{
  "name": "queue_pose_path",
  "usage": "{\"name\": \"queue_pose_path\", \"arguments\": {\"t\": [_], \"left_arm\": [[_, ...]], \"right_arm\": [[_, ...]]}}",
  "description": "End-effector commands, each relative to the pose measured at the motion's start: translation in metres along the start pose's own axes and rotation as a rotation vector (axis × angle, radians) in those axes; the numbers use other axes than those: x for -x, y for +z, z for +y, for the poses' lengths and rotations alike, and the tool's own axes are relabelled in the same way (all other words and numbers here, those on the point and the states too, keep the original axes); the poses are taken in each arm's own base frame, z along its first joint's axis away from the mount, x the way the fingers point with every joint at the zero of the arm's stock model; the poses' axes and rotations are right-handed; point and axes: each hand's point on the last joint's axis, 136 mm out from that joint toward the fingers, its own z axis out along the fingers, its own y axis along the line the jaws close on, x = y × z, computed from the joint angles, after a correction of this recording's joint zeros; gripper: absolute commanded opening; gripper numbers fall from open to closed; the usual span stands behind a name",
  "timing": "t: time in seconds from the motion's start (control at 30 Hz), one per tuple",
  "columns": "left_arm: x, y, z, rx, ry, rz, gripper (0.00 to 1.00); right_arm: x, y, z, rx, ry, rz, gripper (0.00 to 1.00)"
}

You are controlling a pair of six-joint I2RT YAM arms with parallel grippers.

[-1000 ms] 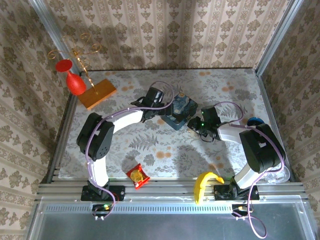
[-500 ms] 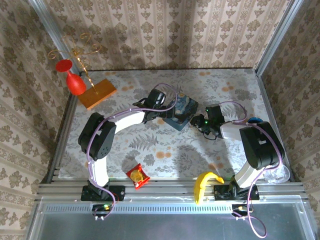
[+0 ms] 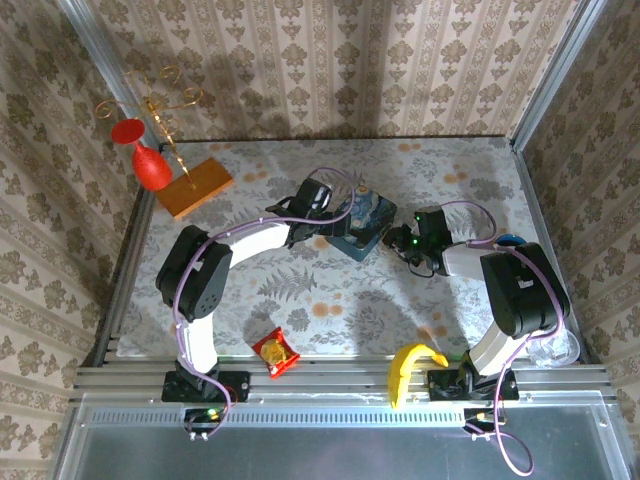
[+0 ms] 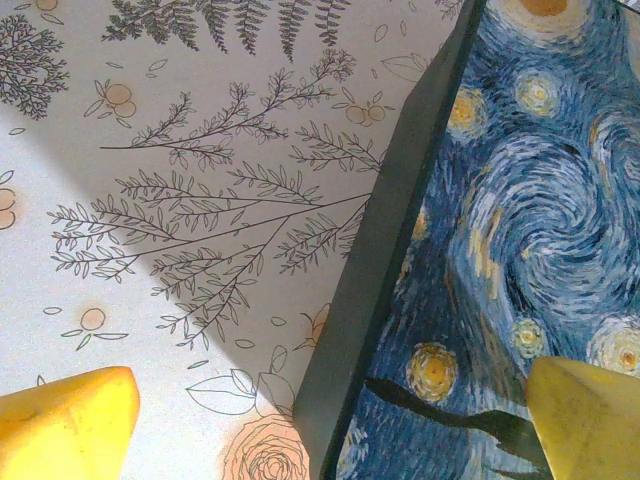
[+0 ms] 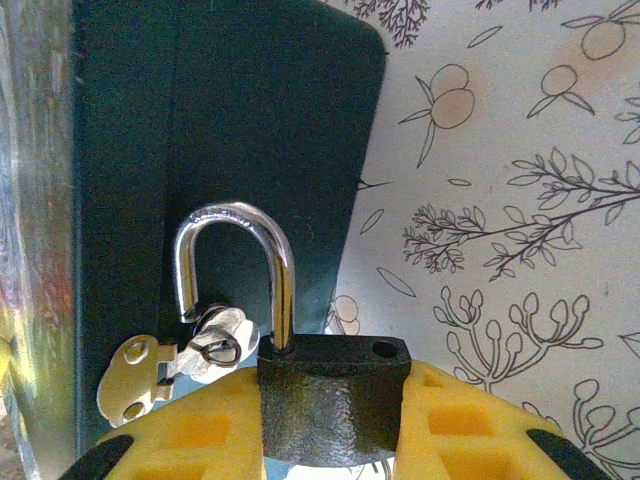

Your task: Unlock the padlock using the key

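A staged lab booth: damask wallpaper panels (image 3: 400,70) and floral tabletop (image 3: 300,300) inside aluminium framing (image 3: 330,382).

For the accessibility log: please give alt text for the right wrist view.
The padlock sits clamped between the yellow pads of the right tool, its silver shackle raised, one leg out of its hole. The free leg ends by a metal hasp on the dark wall of the tin.

Overhead; both close wrist views on tin (image 4: 520,200)
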Motion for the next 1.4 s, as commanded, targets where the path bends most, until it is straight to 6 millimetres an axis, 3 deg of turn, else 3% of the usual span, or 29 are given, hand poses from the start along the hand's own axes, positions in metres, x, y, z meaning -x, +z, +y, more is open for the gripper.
{"name": "queue_pose_path", "arguments": {"t": [0.0, 0.3, 0.67, 0.97, 1.17, 1.37], "left_arm": [[-0.069, 0.006, 0.033, 0.117, 0.044, 0.221, 1.00], [-0.056, 0.002, 0.049, 0.137, 0.015, 0.195, 1.00], [0.004, -0.016, 0.079, 0.182, 0.010, 0.093, 1.00], [0.039, -0.061, 0.114, 0.238, -0.062, -0.008, 1.00], [0.043, -0.095, 0.114, 0.231, -0.113, -0.069, 1.00], [0.021, -0.118, 0.091, 0.159, -0.169, -0.101, 1.00]], "right_arm": [[0.003, -0.005, 0.004, 0.030, 0.008, -0.012, 0.00], [0.001, -0.024, 0.000, -0.006, -0.009, -0.036, 0.00], [-0.003, -0.068, -0.006, -0.126, -0.067, -0.068, 0.00], [-0.015, -0.118, -0.027, -0.305, -0.178, -0.073, 0.00], [-0.015, -0.142, -0.029, -0.369, -0.238, -0.082, 0.00], [-0.018, -0.146, -0.026, -0.432, -0.319, -0.056, 0.00]]}}
